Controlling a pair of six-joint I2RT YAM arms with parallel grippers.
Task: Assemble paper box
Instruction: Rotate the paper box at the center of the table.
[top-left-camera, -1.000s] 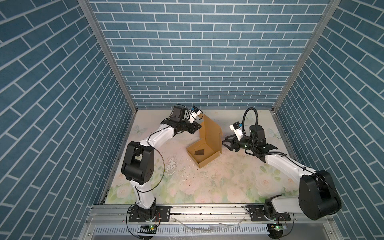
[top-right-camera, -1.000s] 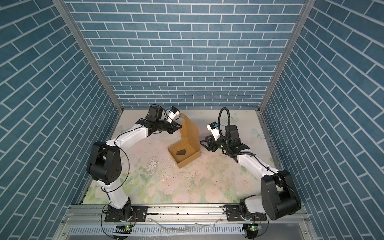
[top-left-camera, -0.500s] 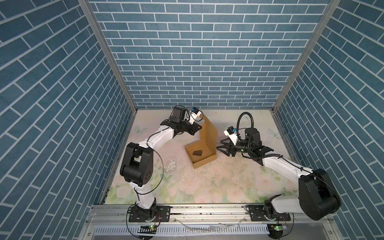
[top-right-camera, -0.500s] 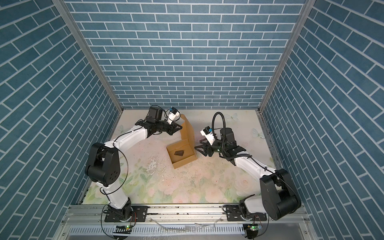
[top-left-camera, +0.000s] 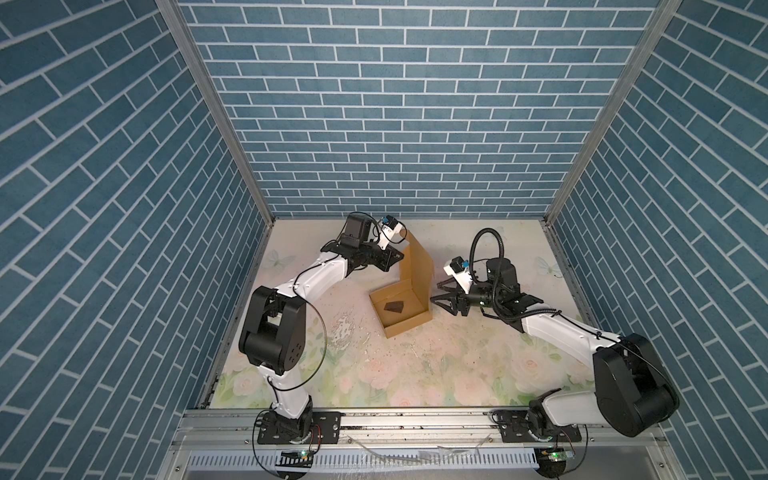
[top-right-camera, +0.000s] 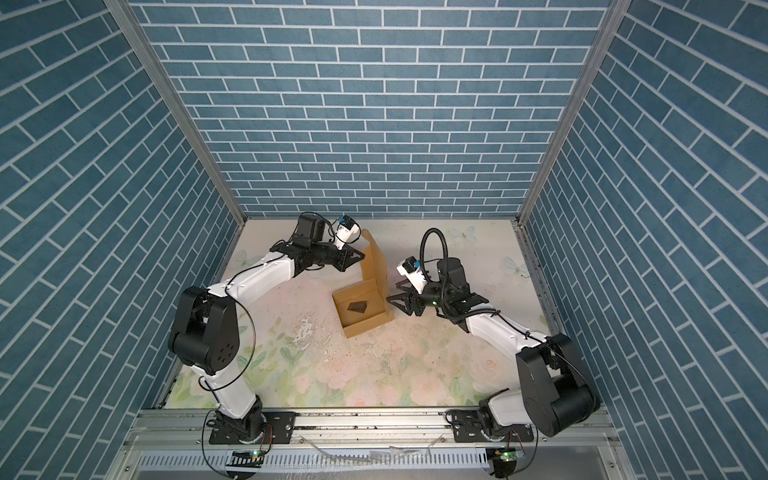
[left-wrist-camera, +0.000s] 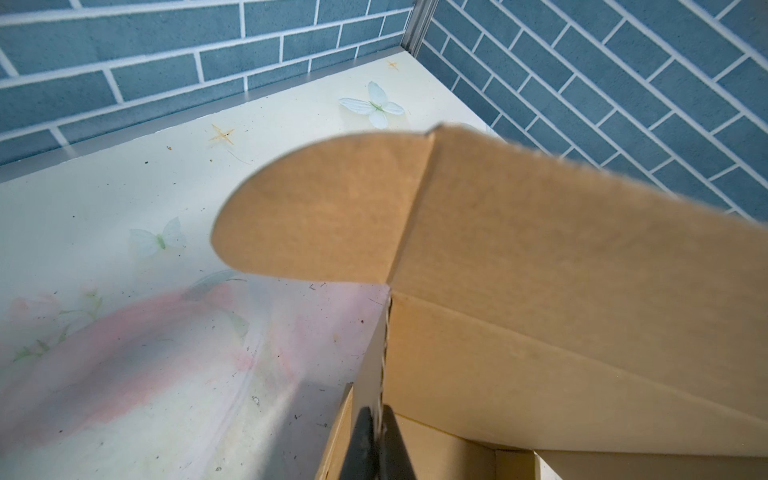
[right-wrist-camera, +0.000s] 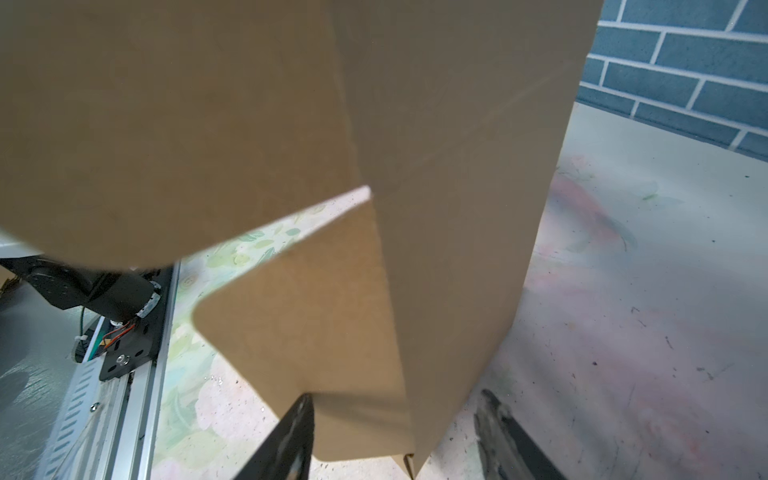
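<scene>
While the paper box (top-left-camera: 417, 266) sits at the middle of the table (top-left-camera: 457, 357), its shallow tray rests flat and its lid stands upright along the tray's right side, as both top views show (top-right-camera: 374, 266). A small dark chip (top-left-camera: 393, 307) lies on the tray floor. At the far left corner of the lid, the left claw (top-left-camera: 399, 259) is pinched together on the cardboard; the left wrist view shows its fingers (left-wrist-camera: 365, 440) clamped on the raw corrugated edge beside a rounded tab (left-wrist-camera: 316, 208). Just right of the box, the right claw (top-left-camera: 435, 292) is well above the table with its jaws apart and holds nothing. In the right wrist view, a rounded flap (right-wrist-camera: 307, 316) and the box's corner lie between its fingers (right-wrist-camera: 503, 432). Whether either finger touches the cardboard cannot be told.
</scene>
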